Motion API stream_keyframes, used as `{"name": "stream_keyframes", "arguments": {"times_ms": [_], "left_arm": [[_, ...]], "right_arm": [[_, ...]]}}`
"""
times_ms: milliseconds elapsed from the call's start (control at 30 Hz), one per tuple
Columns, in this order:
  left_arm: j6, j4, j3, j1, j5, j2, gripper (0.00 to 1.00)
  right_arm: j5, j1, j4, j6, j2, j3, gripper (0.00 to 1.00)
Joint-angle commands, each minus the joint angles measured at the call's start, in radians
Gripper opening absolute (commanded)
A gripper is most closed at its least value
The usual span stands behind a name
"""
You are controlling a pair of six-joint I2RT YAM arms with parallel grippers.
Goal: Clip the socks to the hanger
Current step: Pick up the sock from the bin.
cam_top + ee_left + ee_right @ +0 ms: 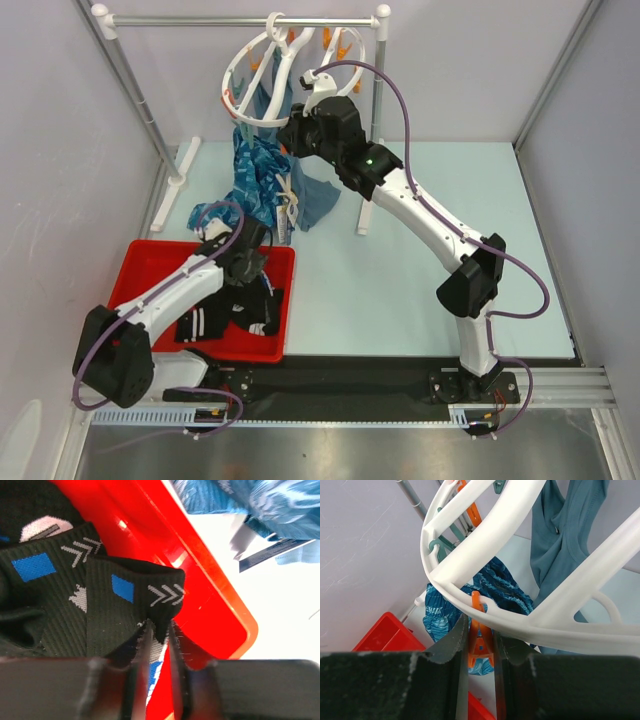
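Observation:
Several black socks point(225, 325) lie in a red bin point(150, 250) at the near left. My left gripper point(159, 627) reaches down into the bin, its fingers pinched on the cuff edge of one sock point(130, 610), which has white arrow marks and a blue patch. The white ring hanger point(262, 55) hangs tilted from the rail at the back. My right gripper point(480, 625) is up under the hanger's rim point(520, 620), shut on an orange clip point(481, 645) that hangs from it. In the top view the right gripper point(290, 128) sits just below the ring.
A blue patterned cloth point(262, 175) and a teal garment point(560, 535) hang from the hanger, down to the table beside the bin. The grey rail stand point(240, 20) spans the back, with one post point(372, 120) close to the right arm. Walls enclose both sides.

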Motion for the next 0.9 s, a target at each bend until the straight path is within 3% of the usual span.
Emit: {"name": "stream_keyframes", "arguments": {"times_ms": [0,33,67,167,233,400,667,867], "left_arm": [[0.052,0.034,-0.014,-0.005,-0.030,-0.051,0.18],[0.074,0.038,-0.016,-0.005,-0.026,-0.069,0.02],[0.092,0.044,-0.022,-0.005,-0.018,-0.080,0.00],[0.192,0.099,-0.049,-0.005,0.034,-0.162,0.00],[0.337,0.213,-0.078,-0.005,0.106,-0.229,0.00],[0.468,0.557,-0.212,-0.007,0.372,-0.471,0.00],[0.762,0.636,-0.033,-0.010,0.574,-0.398,0.00],[0.841,0.609,0.058,-0.010,0.468,-0.310,0.00]], "right_arm": [[-0.012,0.005,0.031,-0.001,-0.037,0.010,0.00],[-0.012,0.005,0.031,-0.001,-0.037,0.011,0.00],[-0.015,0.005,0.032,-0.001,-0.040,0.011,0.00],[-0.015,0.006,0.031,-0.001,-0.042,0.011,0.00],[-0.018,0.006,0.028,-0.002,-0.043,0.010,0.00],[-0.034,0.006,0.023,-0.001,-0.048,0.011,0.00],[-0.041,0.006,0.028,0.047,-0.059,0.011,0.00],[-0.008,0.017,0.009,0.059,-0.057,0.027,0.00]]}}
